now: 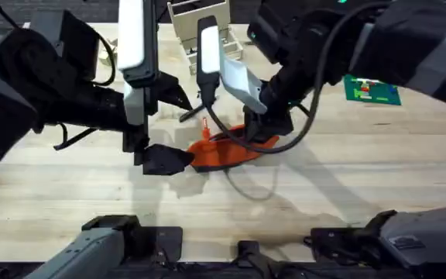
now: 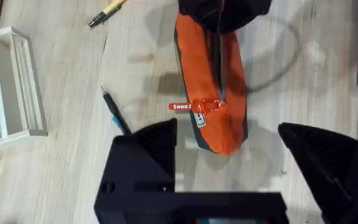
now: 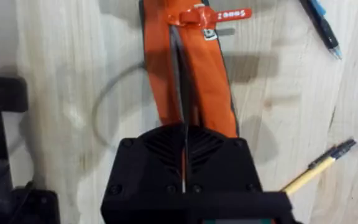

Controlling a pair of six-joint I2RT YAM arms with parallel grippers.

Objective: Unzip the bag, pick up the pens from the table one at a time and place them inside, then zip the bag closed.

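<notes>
Bag (image 1: pixel 224 152): orange, lay on the table (image 1: pixel 378 178) at mid-field, between my two grippers. In my left wrist view the bag (image 2: pixel 211 93) ran lengthwise away from my fingers, zipper along its top, the slider and its orange pull tab (image 2: pixel 191 106) sitting close to the near end. In my right wrist view the same zipper line (image 3: pixel 180 68) ran from my fingers up to the tab (image 3: pixel 225 15) at the far end.

Left gripper (image 1: pixel 163 160): set at the bag's left end, fingers (image 2: pixel 145 152) spread wide, one on each side of that end, holding nothing.

Right gripper (image 1: pixel 265 132): at the bag's right end, fingers (image 3: pixel 185 155) clenched together over the zipper seam, gripping the bag there.

Black pen (image 2: pixel 115 109): on the table just beside the bag, apart from it; also seen at (image 3: pixel 321 25).

Yellow pen (image 2: pixel 107 12): on the table farther off, dark tip outward; also at (image 3: pixel 319 166).

White rack (image 2: pixel 8 87): on the table, well apart from the bag.
</notes>
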